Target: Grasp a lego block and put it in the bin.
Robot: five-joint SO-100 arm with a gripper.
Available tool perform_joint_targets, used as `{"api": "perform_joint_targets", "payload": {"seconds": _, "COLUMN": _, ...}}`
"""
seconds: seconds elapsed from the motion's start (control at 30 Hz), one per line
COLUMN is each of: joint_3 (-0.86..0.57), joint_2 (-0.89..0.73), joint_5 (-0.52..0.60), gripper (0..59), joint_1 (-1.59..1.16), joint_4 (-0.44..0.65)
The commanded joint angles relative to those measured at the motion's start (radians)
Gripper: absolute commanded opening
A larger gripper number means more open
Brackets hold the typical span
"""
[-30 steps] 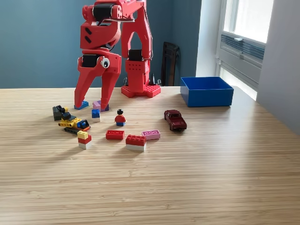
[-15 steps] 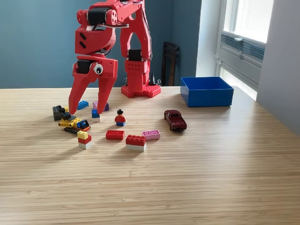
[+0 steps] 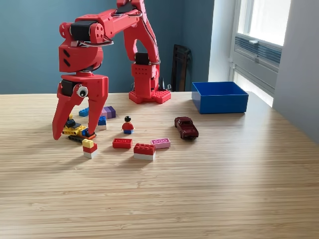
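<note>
My red gripper point(image 3: 74, 135) hangs open over the left cluster of lego pieces, its two fingers pointing down at either side of a yellow and black lego vehicle point(image 3: 77, 129). Nothing is held between the fingers. Just in front stands a yellow-on-red block point(image 3: 89, 148). Further right lie a red block point(image 3: 122, 143), a red and white block point(image 3: 144, 151) and a pink block point(image 3: 160, 143). Behind the fingers sit a blue block point(image 3: 101, 122), a small blue block point(image 3: 83, 111) and a purple block point(image 3: 108, 112). The blue bin point(image 3: 220, 97) stands at the back right of the exterior view.
A small minifigure point(image 3: 128, 125) stands between the blocks. A dark red toy car point(image 3: 186, 127) sits right of it. The arm's red base point(image 3: 148, 94) is fixed at the table's far edge. A window and wall bound the right side.
The gripper has swung towards the exterior view's left and forward, from over the blue and purple blocks to over the yellow vehicle. It stays open. No block has moved.
</note>
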Motion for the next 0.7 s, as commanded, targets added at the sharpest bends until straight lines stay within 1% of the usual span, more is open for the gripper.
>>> {"api": "perform_joint_targets", "payload": {"seconds": 0.03, "joint_3": -0.13, "joint_2": -0.028, "joint_5": -0.011, "gripper": 31.3, "joint_1": 0.002, "joint_4": 0.021}}
{"api": "perform_joint_targets", "payload": {"seconds": 0.13, "joint_3": -0.153, "joint_2": -0.061, "joint_5": -0.017, "gripper": 29.4, "joint_1": -0.008, "joint_4": 0.029}}
{"api": "perform_joint_targets", "payload": {"seconds": 0.4, "joint_3": -0.189, "joint_2": -0.13, "joint_5": -0.035, "gripper": 28.7, "joint_1": -0.043, "joint_4": 0.052}}
{"api": "perform_joint_targets", "payload": {"seconds": 0.5, "joint_3": -0.224, "joint_2": -0.155, "joint_5": -0.034, "gripper": 27.2, "joint_1": -0.044, "joint_4": 0.075}}
{"api": "perform_joint_targets", "payload": {"seconds": 0.53, "joint_3": -0.233, "joint_2": -0.161, "joint_5": -0.034, "gripper": 25.7, "joint_1": -0.044, "joint_4": 0.083}}
{"api": "perform_joint_targets", "payload": {"seconds": 0.7, "joint_3": -0.268, "joint_2": -0.186, "joint_5": -0.031, "gripper": 11.1, "joint_1": -0.043, "joint_4": 0.104}}
